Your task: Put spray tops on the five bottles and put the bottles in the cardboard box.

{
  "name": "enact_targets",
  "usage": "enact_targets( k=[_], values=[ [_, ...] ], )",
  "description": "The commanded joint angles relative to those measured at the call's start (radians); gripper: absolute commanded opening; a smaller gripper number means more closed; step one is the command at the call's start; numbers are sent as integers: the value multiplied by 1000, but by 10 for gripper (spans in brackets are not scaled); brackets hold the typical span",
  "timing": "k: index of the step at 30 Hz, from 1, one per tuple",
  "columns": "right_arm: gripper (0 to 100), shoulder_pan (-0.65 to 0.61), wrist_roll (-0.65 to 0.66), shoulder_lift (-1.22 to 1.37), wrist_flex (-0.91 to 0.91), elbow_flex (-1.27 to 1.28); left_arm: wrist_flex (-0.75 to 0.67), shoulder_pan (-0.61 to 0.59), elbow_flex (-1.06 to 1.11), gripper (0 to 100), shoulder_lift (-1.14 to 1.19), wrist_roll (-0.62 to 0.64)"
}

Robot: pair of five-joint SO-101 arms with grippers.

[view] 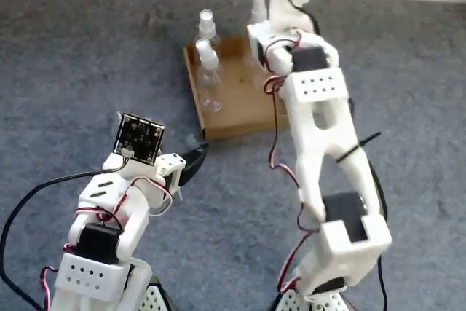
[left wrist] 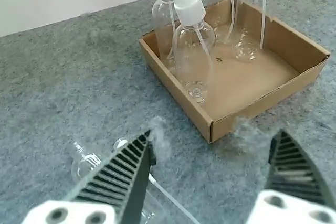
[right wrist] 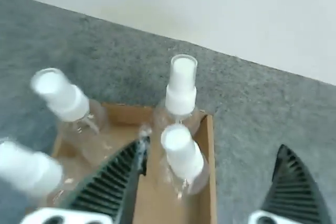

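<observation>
Grey table (view: 87, 56), cardboard box (left wrist: 262, 106), right jaws wide open and empty above the box, left jaws wide open and empty just short of it, four spray-topped bottles (left wrist: 194, 51) upright inside the box, another clear bottle (left wrist: 84, 163) lying outside it.

Cardboard box (left wrist: 294, 80), open-topped, on grey felt counter (left wrist: 79, 77): holds four clear bottles (left wrist: 191, 56), all upright, each fitted with a white spray top (left wrist: 186, 1), grouped toward the box's far side and one wall. Fifth clear bottle (left wrist: 86, 163) lies on the counter outside the box, partly hidden behind one finger; whether it is capped cannot be told. Left gripper (left wrist: 214, 140) in foreground, black ribbed fingers (left wrist: 128, 169) spread wide, holding nothing.
</observation>
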Motion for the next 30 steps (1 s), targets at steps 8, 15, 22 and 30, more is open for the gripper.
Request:
enact_targets(
  k=[8, 15, 22, 30],
  values=[
    [156, -7, 0, -378, 372, 59, 5, -271, -127, 195, 5, -8],
    [156, -140, 95, -486, 430, 285, 83, -532, -133, 231, 5, -110],
    [156, -409, 84, -475, 394, 383, 80, -928, -213, 232, 87, -253],
    [156, -552, -81, -134, 260, 199, 83, -1112, -676, 232, 728, -339]
  ],
)
